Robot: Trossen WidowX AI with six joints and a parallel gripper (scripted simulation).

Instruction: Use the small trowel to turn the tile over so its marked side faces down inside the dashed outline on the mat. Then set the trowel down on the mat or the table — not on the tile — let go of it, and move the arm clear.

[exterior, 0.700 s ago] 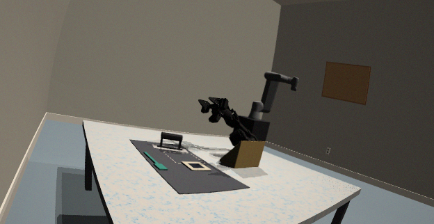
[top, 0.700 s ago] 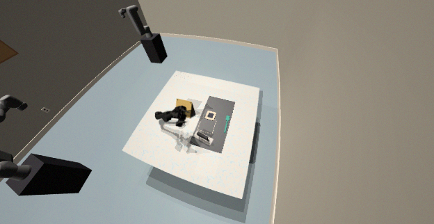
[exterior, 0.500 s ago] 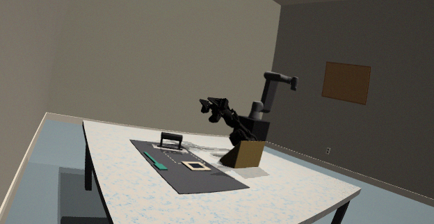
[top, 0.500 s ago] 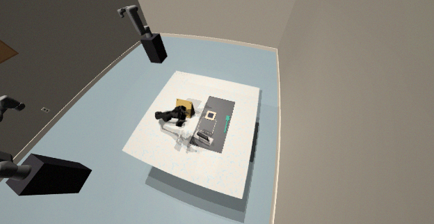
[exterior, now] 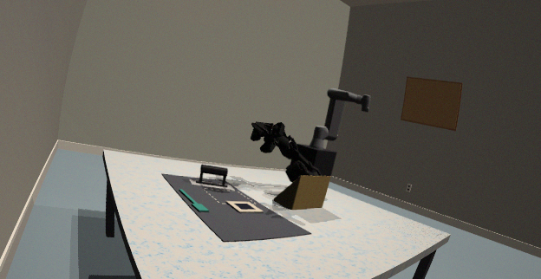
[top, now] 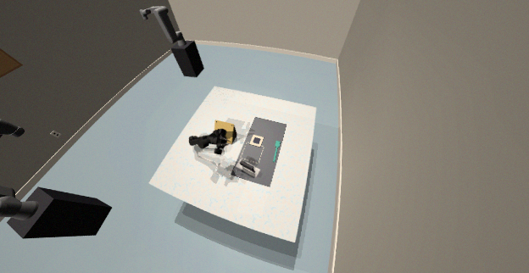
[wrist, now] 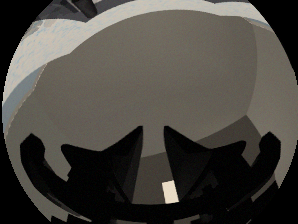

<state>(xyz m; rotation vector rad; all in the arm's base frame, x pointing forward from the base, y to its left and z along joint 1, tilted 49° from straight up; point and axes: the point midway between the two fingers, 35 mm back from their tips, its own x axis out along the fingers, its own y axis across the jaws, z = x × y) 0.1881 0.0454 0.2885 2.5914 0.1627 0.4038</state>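
Note:
The tile (top: 252, 140) (exterior: 247, 210), cream with a dark square on its upper face, lies flat on the dark mat (top: 271, 129) (exterior: 260, 225). The dashed outline (top: 261, 154) is beside it on the mat. The small green trowel (top: 277, 144) (exterior: 200, 207) lies flat near the mat's long outer edge, apart from the tile. My gripper (exterior: 255, 131) (wrist: 153, 129) is raised high above the table, well away from trowel and tile. Its fingers stand a narrow gap apart with nothing between them. In the top view the arm partly hides the fingers.
A black bar on two legs (top: 247, 166) (exterior: 213, 169) stands over a pale plate at the mat's end, past the outline. A yellow-brown wedge block (top: 219, 125) (exterior: 311, 192) stands on the table (top: 275, 102) (exterior: 173, 251) beside my arm. Other grey arms stand on black pedestals off the table.

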